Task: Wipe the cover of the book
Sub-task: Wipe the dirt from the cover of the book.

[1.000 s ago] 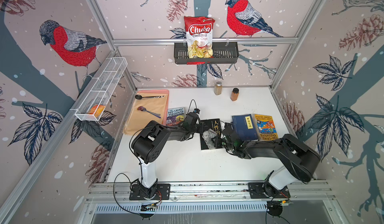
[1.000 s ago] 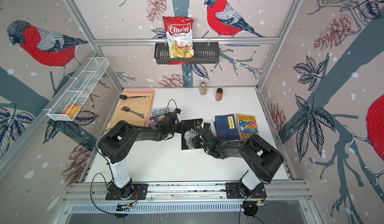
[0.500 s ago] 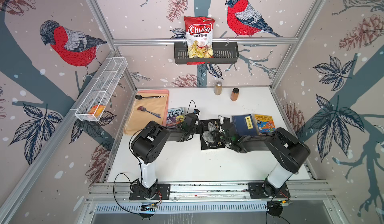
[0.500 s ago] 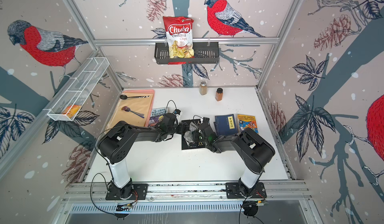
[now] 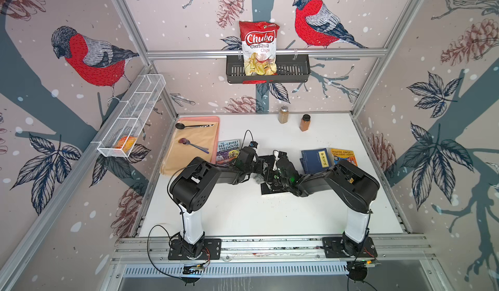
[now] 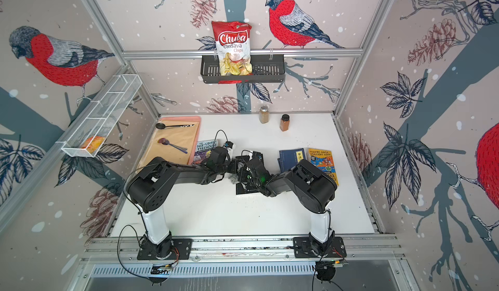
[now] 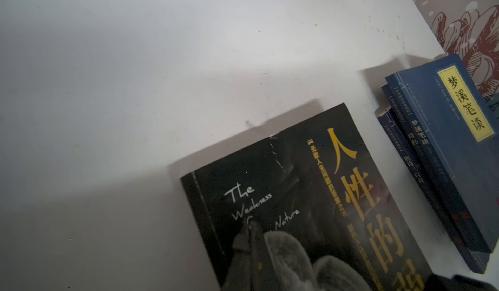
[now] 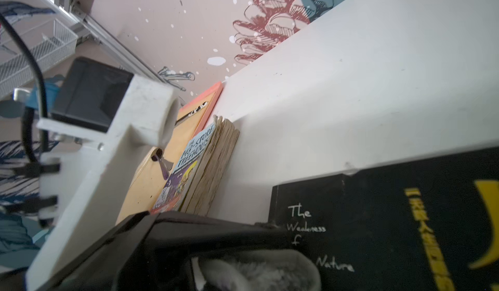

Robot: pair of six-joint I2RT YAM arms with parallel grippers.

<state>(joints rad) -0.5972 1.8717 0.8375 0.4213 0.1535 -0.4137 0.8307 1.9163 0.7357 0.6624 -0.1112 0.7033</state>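
Since the right gripper has its jaws drawn together on the grey cloth, by the look of the right wrist view, the wiping load sits there, with the wad bunched low on the black book. Just beside it the left gripper is pinched together on nothing, tip down on the cover near the English title, which I take as a hold-down. That book lies flat in the middle of the white table, mostly hidden under both wrists in both top views. A blue stack of books sits apart to the robot's right and the treehouse paperback to its left, next to the tan board.

Trouble I would expect: the two wrists crowd one small cover, so a wide stroke could knock the right gripper into the left tip. If that tip lifts, the book may skid with the cloth toward the blue stack. The creased tear near one end of the cover could snag the cloth
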